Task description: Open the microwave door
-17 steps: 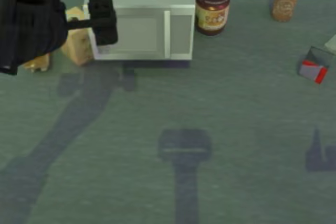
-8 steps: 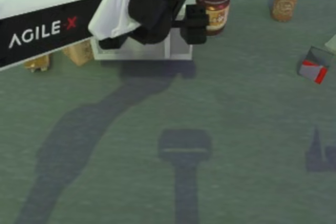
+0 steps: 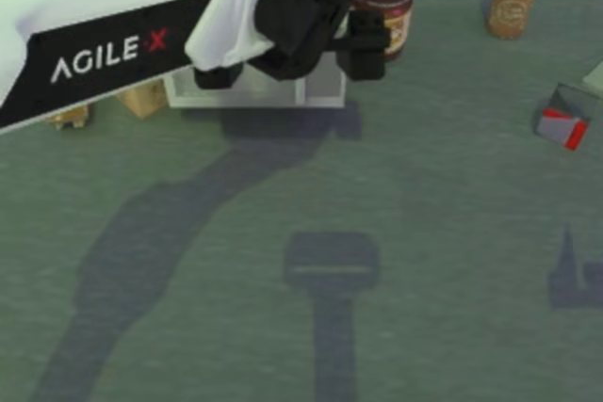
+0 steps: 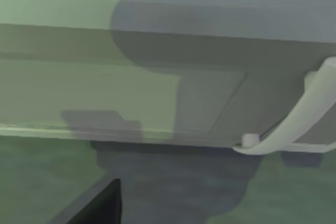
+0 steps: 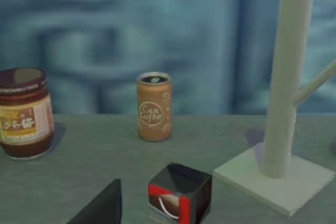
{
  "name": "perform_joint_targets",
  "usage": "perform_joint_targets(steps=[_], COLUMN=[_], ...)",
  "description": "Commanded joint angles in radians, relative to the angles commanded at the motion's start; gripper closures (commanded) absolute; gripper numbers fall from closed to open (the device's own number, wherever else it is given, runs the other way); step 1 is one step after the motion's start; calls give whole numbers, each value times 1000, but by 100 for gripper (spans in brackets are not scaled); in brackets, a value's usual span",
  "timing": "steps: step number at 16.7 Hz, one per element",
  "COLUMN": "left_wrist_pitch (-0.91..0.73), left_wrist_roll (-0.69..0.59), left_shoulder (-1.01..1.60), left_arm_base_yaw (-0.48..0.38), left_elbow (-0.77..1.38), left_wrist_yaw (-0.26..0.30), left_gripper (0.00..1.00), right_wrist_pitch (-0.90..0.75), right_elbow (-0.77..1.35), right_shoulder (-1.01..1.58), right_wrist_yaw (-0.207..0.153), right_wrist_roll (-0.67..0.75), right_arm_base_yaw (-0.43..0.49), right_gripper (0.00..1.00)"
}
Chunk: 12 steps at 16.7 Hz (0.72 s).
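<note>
Microwave [image 3: 316, 89] front lies under left gripper [image 3: 366, 44], arm stretched across

We see a matt green worktop [image 3: 452, 233] with a faintly mottled, cloth-like look. The microwave [image 3: 325, 89] has a smooth, satin grey-white shell, plastic or painted metal. Our left arm's casing is glossy white and black plastic. The jar [image 5: 23, 114] looks like glossy glass, the can [image 5: 154, 106] smooth metal.
</note>
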Motion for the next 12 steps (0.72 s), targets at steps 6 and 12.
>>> perform_joint_targets(steps=[6,12], left_wrist_pitch=[129,155], left_wrist_roll=[50,61], left_shoulder=[183,210], left_arm_base_yaw=[53,64], left_elbow=[67,77], left_wrist_yaw=[33,40], left_gripper=[0,8], right_wrist_pitch=[0,0], right_elbow=[0,0], right_shoulder=[0,0], right_wrist_yaw=[0,0], right_wrist_roll=[0,0], right_arm_base_yaw=[0,0], right_gripper=[0,0])
